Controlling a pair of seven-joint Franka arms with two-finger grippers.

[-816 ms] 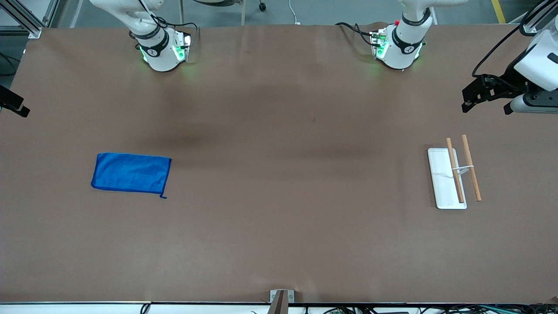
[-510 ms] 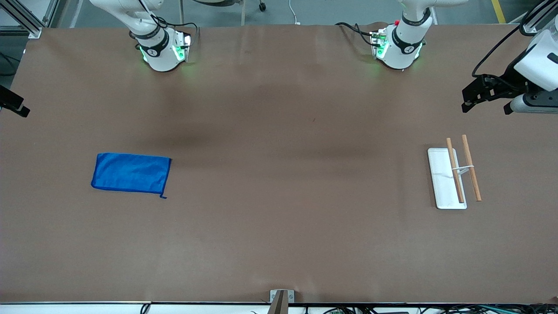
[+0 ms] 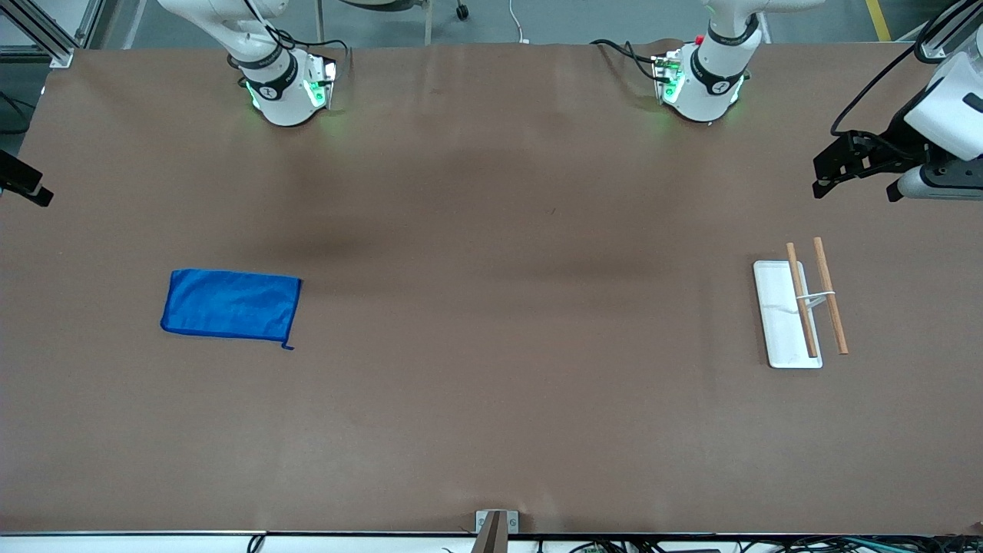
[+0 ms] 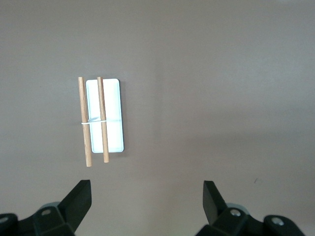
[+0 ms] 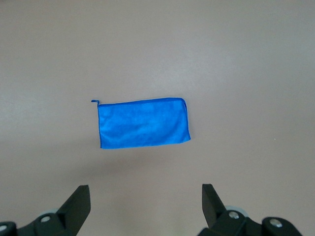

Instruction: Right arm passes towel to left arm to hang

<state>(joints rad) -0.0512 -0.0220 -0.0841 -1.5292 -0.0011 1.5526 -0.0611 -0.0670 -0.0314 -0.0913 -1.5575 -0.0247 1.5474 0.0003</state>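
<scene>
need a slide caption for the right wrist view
Right hand, fingers open, hovers high over the blue towel lying flat and untouched on the brown table.

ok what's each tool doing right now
left tool: open, holding nothing, above the rack
right tool: open, holding nothing, above the towel

A robotics lab, by the look of it. Two white jointed robot arms rise from green-lit bases [image 3: 286, 92] [image 3: 700, 86] bolted along the top edge of a wide brown-covered table [image 3: 491, 430]. Silver aluminium framing [image 3: 42, 34] stands at the upper corner, black cables [image 3: 622, 52] trail across, and bare grey concrete floor [image 3: 584, 19] shows above.
</scene>
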